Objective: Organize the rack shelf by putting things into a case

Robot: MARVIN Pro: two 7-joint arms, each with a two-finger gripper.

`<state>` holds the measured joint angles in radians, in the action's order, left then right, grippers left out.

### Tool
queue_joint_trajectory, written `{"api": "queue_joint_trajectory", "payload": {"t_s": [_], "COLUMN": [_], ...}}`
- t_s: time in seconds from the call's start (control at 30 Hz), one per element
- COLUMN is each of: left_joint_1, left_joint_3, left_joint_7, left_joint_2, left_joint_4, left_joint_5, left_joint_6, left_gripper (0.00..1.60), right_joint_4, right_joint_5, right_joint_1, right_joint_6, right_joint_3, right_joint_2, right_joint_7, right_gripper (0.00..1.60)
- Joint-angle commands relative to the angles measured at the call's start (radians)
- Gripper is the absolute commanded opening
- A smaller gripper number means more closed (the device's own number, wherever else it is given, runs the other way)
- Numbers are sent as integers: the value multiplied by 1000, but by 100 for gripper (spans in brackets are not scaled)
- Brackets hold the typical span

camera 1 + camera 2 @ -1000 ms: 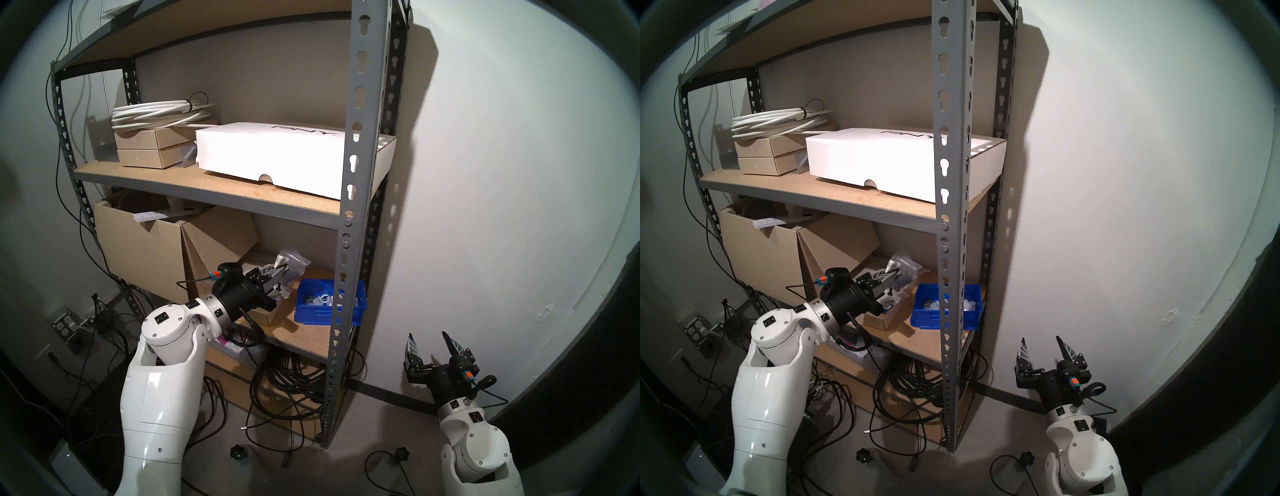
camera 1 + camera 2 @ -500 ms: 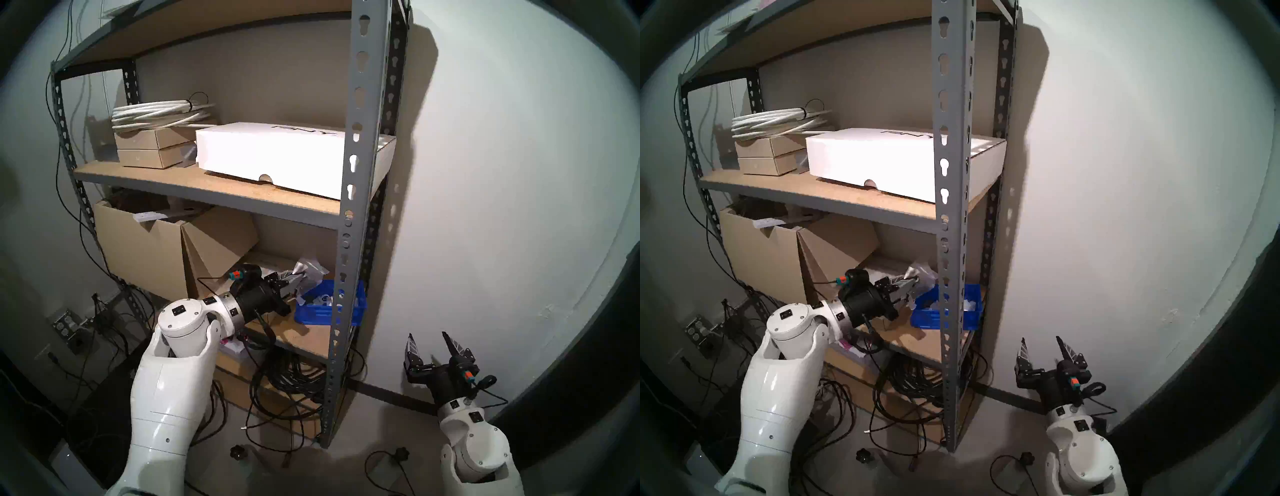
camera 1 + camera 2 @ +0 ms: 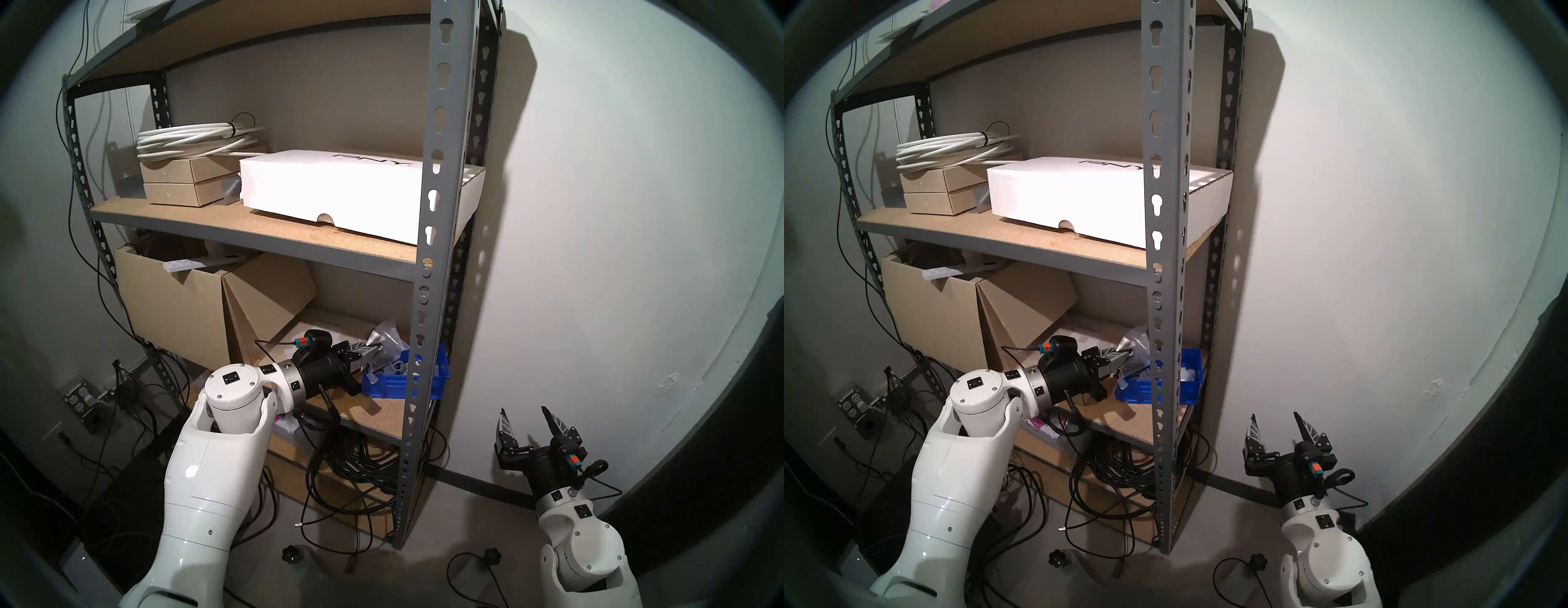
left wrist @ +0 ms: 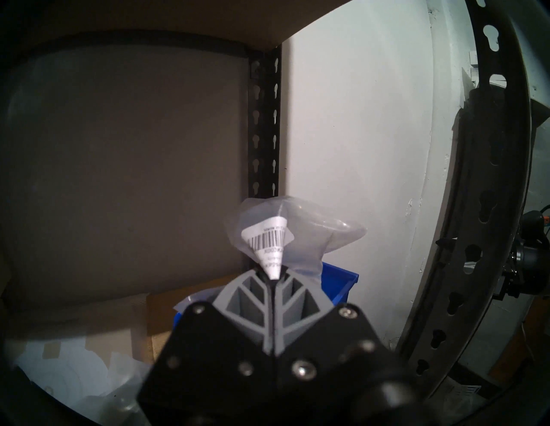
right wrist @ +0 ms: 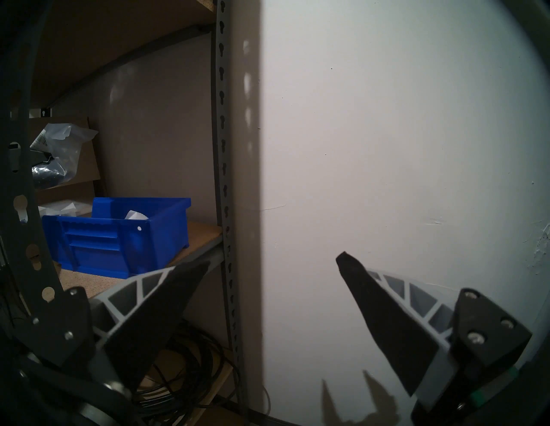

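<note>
My left gripper [image 3: 375, 346] is shut on a crinkly clear plastic bag [image 3: 388, 337] with a white barcode label. It holds the bag above the left edge of the blue bin [image 3: 399, 378] on the rack shelf's lower board [image 3: 369, 418]. In the left wrist view the bag [image 4: 294, 235] sticks up from the closed fingertips [image 4: 265, 285], with the bin [image 4: 339, 285] just behind. Dark parts hang in the bag [image 5: 56, 154] in the right wrist view. The bin [image 5: 119, 241] holds other white-labelled bags. My right gripper [image 3: 525, 414] is open and empty, low beside the rack.
The rack's grey front upright [image 3: 437, 170] stands in front of the bin. A large open cardboard box [image 3: 169, 310] fills the left of the lower shelf. A white flat box [image 3: 331, 191] lies on the shelf above. Black cable coils [image 3: 352, 463] lie below.
My left gripper has carried the bag to the right, from over the low cardboard box to over the blue bin's left edge. The right arm has not moved.
</note>
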<state>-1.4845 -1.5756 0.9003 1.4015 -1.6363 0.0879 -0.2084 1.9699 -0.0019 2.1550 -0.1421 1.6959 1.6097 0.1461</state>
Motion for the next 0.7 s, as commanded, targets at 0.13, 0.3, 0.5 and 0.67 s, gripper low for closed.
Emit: {"api": "queue_joint_trajectory", "payload": {"t_s": [0.13,0.3,0.5,0.67], "left_joint_1": [66,87,97,99], "left_joint_3": [20,32,45,62], "left_joint_7": [16,39,63,86], "left_joint_2": [-2,-11,-22,-39], "left_joint_4": [25,41,41,45], "left_joint_5": [-16,-23,-24,-32], "left_joint_6": [13,14,7,3], "left_gripper": [0,0,0,0], "right_joint_4": [21,21,21,21], "right_joint_5": [0,0,0,0], "right_joint_1": [-2,-2,-2,-2], "right_joint_6": [-4,-4,-4,-3], "right_joint_3": [0,0,0,0], "right_joint_2": [0,0,0,0], "right_joint_7": [0,0,0,0], "right_gripper": [160,160,160,160]}}
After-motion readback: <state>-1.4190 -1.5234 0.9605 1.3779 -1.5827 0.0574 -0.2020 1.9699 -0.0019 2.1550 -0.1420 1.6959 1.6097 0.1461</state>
